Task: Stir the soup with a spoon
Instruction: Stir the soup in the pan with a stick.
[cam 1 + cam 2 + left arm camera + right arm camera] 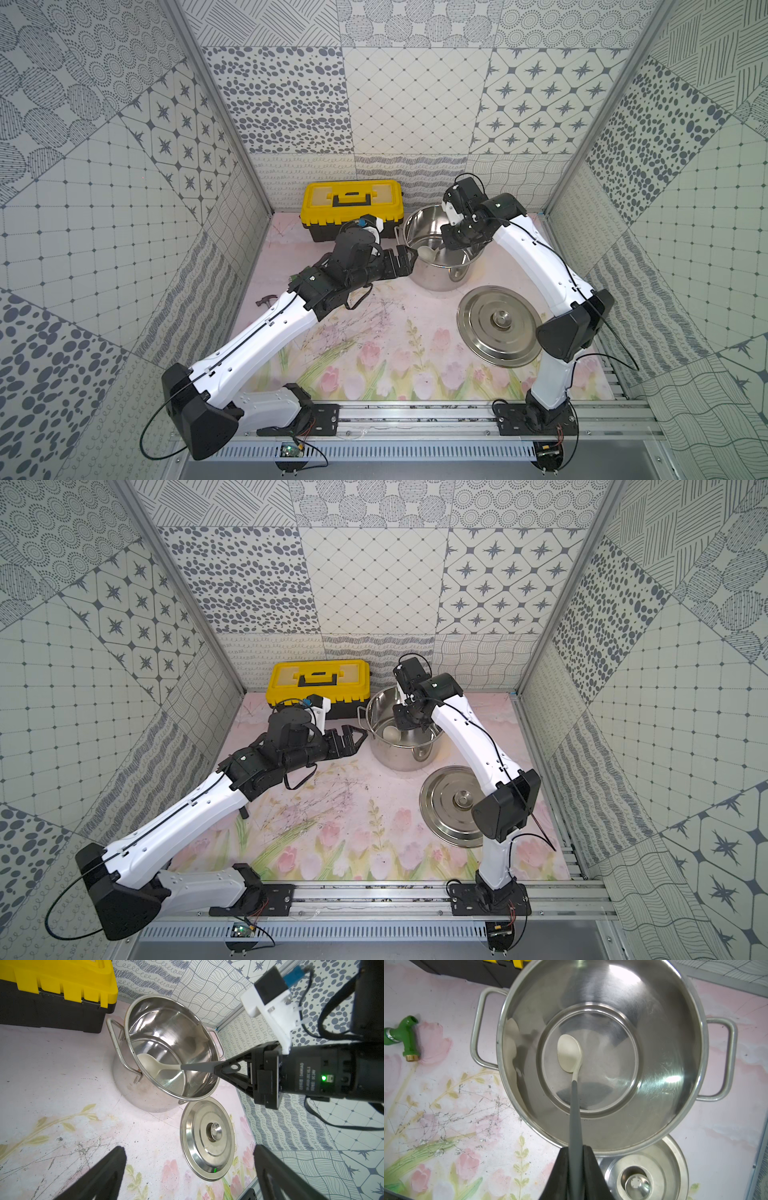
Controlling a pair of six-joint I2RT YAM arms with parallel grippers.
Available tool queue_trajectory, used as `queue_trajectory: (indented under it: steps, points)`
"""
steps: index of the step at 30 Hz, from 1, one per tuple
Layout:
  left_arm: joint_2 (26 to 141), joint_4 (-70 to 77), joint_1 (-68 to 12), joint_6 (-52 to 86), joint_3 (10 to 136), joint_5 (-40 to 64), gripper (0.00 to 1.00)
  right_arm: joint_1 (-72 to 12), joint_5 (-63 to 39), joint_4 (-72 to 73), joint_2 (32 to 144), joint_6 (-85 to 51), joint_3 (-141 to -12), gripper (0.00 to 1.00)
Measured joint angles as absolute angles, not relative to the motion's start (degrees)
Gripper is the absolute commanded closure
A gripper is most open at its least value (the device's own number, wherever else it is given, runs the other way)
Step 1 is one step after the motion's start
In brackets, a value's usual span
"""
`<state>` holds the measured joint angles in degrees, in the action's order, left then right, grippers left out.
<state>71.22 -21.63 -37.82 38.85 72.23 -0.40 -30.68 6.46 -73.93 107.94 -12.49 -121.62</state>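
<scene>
Just left of the stockpot [432, 280], the left gripper [360, 741] is hovering, spread and empty. Rightward, the stockpot is standing uncovered, no soup showing, with the spoon [569, 1053] hanging low over its floor. The right gripper [576, 1150] is pinching the grey handle; slow, even circles, staying off the wall, are looking wisest.

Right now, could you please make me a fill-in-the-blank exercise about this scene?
The right hand is ____ on the spoon.
The spoon's bowl is ____ the pot.
The left hand is ____ and empty.
The toolbox top is ____.
Missing: shut, inside, open, yellow.
</scene>
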Motion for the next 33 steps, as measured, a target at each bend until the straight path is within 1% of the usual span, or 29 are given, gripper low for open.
queue_trajectory:
  steps: [9, 15, 19, 22, 28, 33]
  points:
    - [69.67, -21.67, -37.85, 39.24, 72.12, -0.49, 0.0, -29.82, 8.71, -76.38, 119.35, -10.96, -138.63, 1.0]
    - [69.23, -21.69, -37.85, 39.29, 71.96, -0.64, 0.0, -26.35, 9.91, -77.91, 120.77, -9.26, -140.55, 1.0]
    - [69.25, -21.69, -37.85, 39.29, 71.96, -0.64, 0.0, -24.12, 11.05, -77.95, 119.96, -8.01, -138.1, 1.0]
    - [69.58, -21.67, -37.85, 39.29, 72.01, -0.62, 0.0, -22.59, 11.57, -78.08, 118.19, -7.07, -133.75, 1.0]
    - [70.72, -21.63, -37.85, 39.29, 72.29, -0.4, 0.0, -21.69, 12.45, -77.47, 111.22, -6.0, -124.18, 1.0]
    - [71.33, -21.61, -37.85, 39.29, 72.36, -0.21, 0.0, -21.87, 10.79, -76.62, 104.05, -6.52, -115.68, 1.0]
